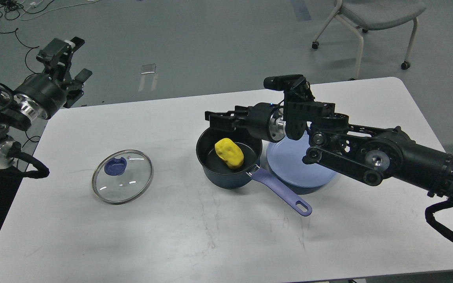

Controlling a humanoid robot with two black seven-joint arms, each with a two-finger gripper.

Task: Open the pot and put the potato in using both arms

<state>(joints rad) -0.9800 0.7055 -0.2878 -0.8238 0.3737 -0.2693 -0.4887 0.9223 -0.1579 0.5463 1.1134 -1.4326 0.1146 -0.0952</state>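
Observation:
The dark blue pot (pixel 226 173) with a purple handle (pixel 285 194) stands open near the table's middle. The yellow potato (pixel 229 153) lies inside it, free of any gripper. The glass lid (pixel 122 182) with a blue knob lies flat on the table to the pot's left. My right gripper (pixel 215 119) is open and empty, just above the pot's far rim. My left gripper (pixel 67 59) is open and empty, raised beyond the table's far left corner.
A light blue plate (pixel 301 167) sits right beside the pot, partly under my right arm. The white table (pixel 210 236) has a far edge behind the pot. A grey chair (pixel 372 15) stands on the floor at the back right. Cables lie on the floor at the far left.

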